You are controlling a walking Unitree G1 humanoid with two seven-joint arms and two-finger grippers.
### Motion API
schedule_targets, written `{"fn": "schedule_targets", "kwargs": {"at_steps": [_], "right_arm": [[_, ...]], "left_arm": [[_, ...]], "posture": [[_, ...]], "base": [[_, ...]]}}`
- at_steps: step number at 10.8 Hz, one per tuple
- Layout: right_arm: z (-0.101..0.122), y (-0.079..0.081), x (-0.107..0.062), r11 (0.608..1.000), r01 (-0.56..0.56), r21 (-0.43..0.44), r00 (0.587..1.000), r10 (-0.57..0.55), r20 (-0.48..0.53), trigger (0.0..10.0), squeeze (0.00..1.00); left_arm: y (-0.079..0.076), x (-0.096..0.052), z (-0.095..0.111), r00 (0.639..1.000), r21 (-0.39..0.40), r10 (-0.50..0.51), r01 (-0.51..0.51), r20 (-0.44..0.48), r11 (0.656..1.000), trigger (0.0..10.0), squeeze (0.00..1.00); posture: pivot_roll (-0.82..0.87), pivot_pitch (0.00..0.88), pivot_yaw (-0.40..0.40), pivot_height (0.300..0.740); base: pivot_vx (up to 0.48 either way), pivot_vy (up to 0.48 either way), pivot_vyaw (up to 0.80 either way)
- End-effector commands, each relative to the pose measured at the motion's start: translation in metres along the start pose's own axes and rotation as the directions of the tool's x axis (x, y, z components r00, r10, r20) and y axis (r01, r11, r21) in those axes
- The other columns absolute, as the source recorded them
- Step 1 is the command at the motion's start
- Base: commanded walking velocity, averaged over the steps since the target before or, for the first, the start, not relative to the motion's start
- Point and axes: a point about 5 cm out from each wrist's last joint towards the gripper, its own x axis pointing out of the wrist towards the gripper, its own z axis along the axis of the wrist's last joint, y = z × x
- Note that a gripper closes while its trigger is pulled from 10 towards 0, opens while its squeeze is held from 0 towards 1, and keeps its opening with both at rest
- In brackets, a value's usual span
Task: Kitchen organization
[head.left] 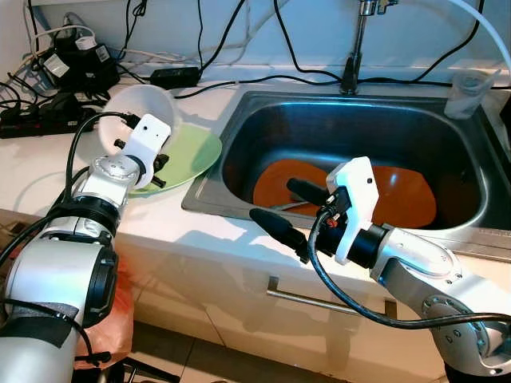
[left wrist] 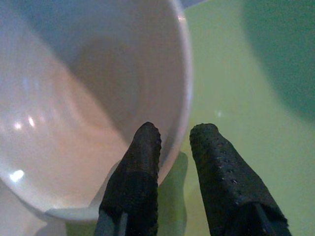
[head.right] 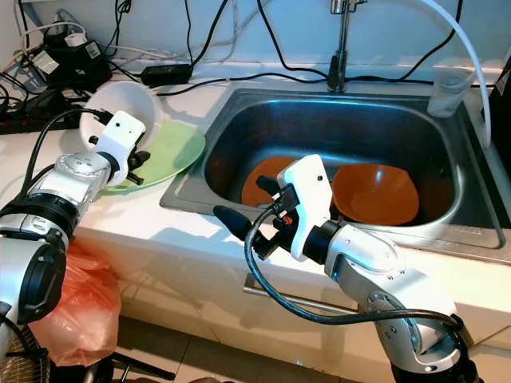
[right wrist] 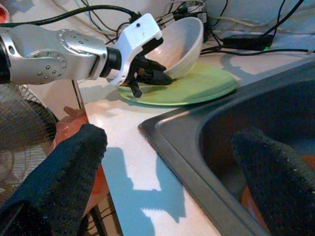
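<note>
A white bowl (head.left: 144, 108) is tilted on its side with its lower edge on the green plate (head.left: 196, 152), which lies on the counter left of the sink (head.left: 206, 198). My left gripper (head.left: 160, 166) is open around the bowl's rim (left wrist: 183, 123), one finger inside the bowl (left wrist: 74, 98) and one outside over the plate (left wrist: 246, 98). My right gripper (head.left: 274, 199) hangs open above the sink's front left corner, holding nothing. Two orange dishes lie in the basin, a bowl (head.right: 375, 191) and a plate (head.right: 263, 179).
A faucet (head.left: 355, 48) rises behind the sink, and a clear plastic cup (head.left: 467, 92) stands at its back right corner. Power strips and cables (head.left: 48, 88) crowd the counter's back left. An orange bag (head.right: 72, 303) hangs below the counter edge.
</note>
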Motion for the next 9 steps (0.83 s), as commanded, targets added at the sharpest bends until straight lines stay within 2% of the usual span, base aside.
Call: {"fn": "schedule_targets", "kwargs": {"at_steps": [1, 9], "right_arm": [[0.0025, 0.0033, 0.0011, 1.0, -0.013, -0.013, 1.0, 0.013, 0.01, 10.0, 0.0], [0.0017, 0.0012, 0.0017, 0.999, -0.01, -0.03, 1.0, 0.011, 0.004, 10.0, 0.0]], "left_arm": [[0.006, -0.0021, -0.0045, 1.0, 0.0, 0.006, -0.006, -0.018, 1.0, 0.0, 0.0], [0.0059, -0.002, -0.0014, 1.0, 0.008, 0.001, -0.001, -0.003, 1.0, 0.0, 0.0]], "posture": [[-0.15, 0.0, 0.15, 0.74], [-0.15, 0.0, 0.147, 0.74]], "base": [[0.0, 0.0, 0.0], [0.0, 0.0, 0.0]]}}
